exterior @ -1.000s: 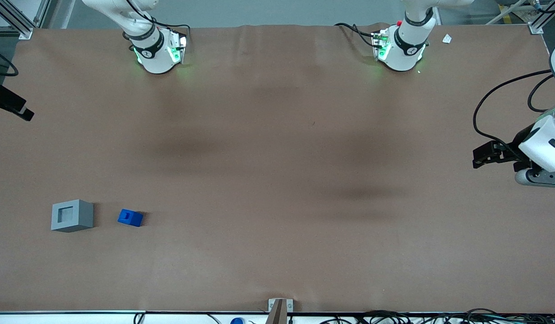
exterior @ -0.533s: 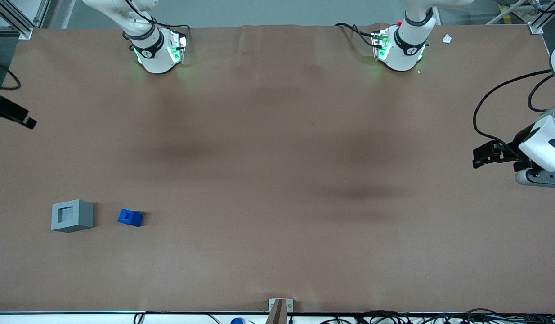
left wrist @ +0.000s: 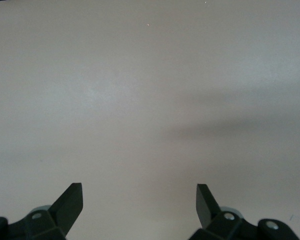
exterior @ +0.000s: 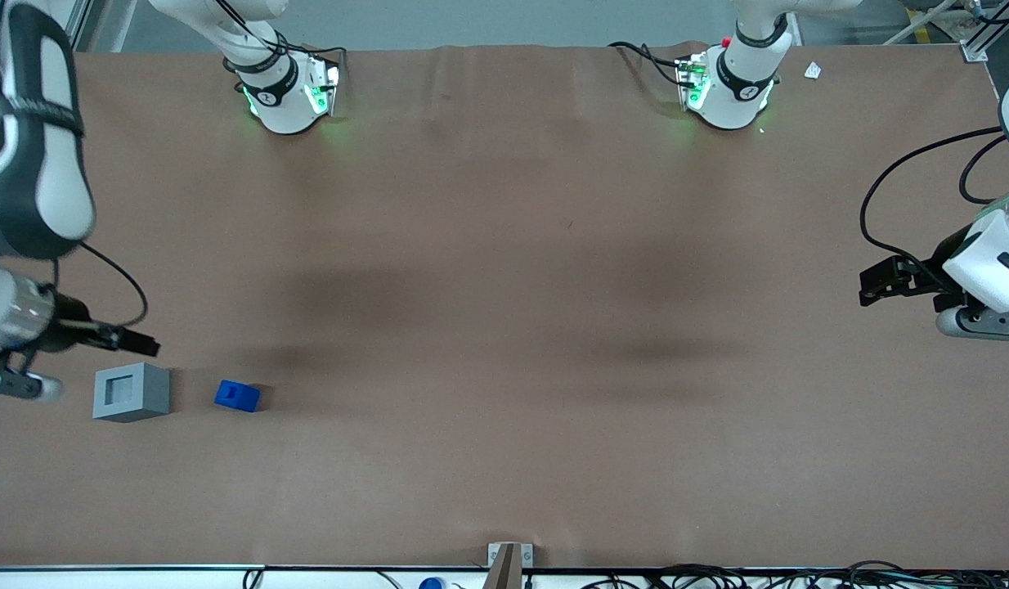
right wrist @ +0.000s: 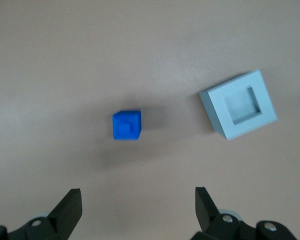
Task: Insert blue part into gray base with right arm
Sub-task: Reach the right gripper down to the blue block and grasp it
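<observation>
Front view: right arm is seen at left edge; end effector hovers high above worktop near gray base, blue part beside it on worktop, lower left.

Right wrist view: fingers spread apart, empty; blue part is seen ahead, between them, gray base beside it.

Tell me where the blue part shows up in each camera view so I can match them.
Front view: the blue part lies on the table beside the gray base, toward the working arm's end.
Right wrist view: the blue part lies ahead of the open gripper, apart from the gray base.
Left wrist view: not in it.
Shared landmark: the gray base.
</observation>
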You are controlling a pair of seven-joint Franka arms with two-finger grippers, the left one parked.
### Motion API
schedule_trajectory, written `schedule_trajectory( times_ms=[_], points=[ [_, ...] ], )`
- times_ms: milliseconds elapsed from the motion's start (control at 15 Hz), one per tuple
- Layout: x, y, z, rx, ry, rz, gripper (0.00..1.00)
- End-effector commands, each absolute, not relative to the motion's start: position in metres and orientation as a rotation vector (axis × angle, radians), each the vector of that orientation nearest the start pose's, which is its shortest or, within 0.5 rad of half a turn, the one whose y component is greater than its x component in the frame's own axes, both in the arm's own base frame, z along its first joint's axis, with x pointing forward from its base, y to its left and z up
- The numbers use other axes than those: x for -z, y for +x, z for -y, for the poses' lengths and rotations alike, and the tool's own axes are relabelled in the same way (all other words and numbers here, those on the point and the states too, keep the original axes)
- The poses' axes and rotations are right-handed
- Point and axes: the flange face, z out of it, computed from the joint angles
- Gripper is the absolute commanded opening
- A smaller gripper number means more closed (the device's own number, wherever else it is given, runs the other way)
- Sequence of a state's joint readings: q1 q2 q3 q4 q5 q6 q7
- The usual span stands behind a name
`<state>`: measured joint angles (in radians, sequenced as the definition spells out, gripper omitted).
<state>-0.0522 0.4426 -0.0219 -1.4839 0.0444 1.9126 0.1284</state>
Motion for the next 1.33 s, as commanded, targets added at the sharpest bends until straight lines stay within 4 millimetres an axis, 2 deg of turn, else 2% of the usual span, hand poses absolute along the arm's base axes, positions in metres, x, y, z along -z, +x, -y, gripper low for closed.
schedule_trajectory(
  times_ms=[0,133,267,467,667,800,1000,1267],
  points=[
    [-0.358,0.706,0.027,-0.014,-3.088,-0.314,1.0],
    [-0.316,0.713,0.014,-0.025,-3.091,-0.315,1.0],
    [-0.297,0.717,0.007,-0.008,-3.093,-0.306,1.0],
    [-0.268,0.721,0.008,0.021,-3.094,-0.309,1.0],
    [-0.242,0.722,0.017,0.021,-3.094,-0.33,1.0],
    [-0.232,0.722,0.021,0.019,-3.092,-0.342,0.98],
    [-0.222,0.718,0.02,-0.007,-3.094,-0.34,0.76],
    [-0.218,0.716,0.011,-0.022,-3.095,-0.328,0.35]
  ],
)
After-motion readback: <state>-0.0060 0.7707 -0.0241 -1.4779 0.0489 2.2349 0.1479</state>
